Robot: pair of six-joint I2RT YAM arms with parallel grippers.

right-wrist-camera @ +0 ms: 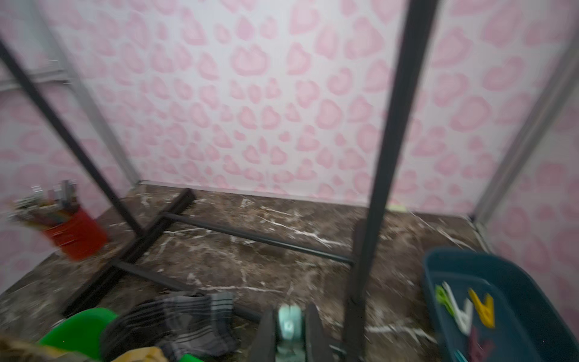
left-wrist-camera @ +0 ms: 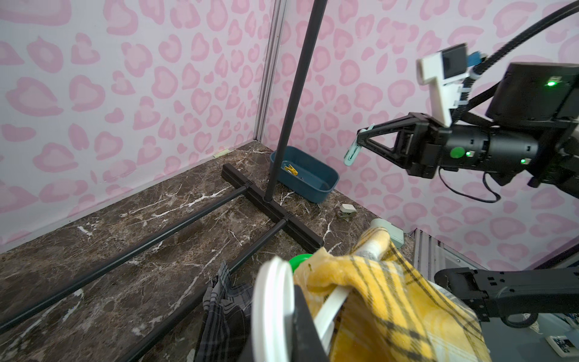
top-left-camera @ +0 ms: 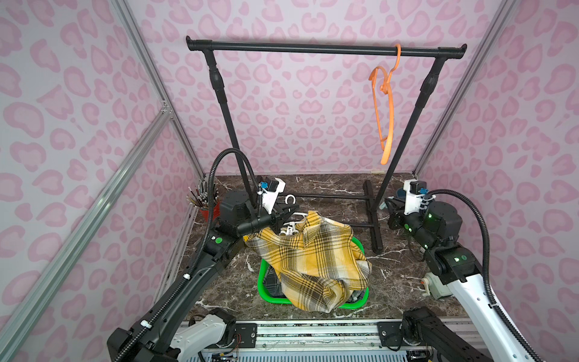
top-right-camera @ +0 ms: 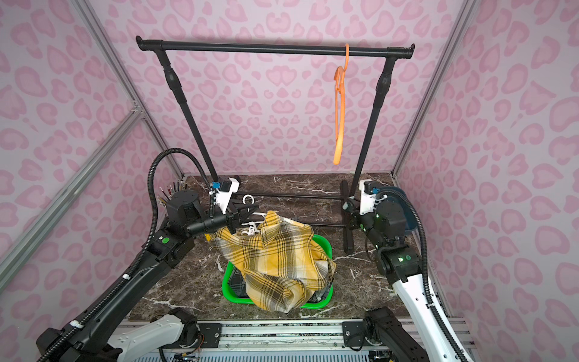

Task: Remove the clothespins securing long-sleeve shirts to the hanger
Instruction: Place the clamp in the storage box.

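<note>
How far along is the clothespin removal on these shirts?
Done: several clothespins lie in the blue bin, and the orange hanger hangs bare on the rail. In hand: the right gripper is shut on a mint clothespin near that bin, while the left gripper holds the white hanger with the yellow shirt over the green basket. Left: dropping this pin; further pins aren't visible.

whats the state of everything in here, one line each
left hand, shut on white hanger
right hand, shut on mint clothespin
yellow shirt, bunched on white hanger, draped over green basket
grey shirt, crumpled in green basket
orange hanger, bare, hooked on rail
blue bin, open, loose clothespins inside
</note>
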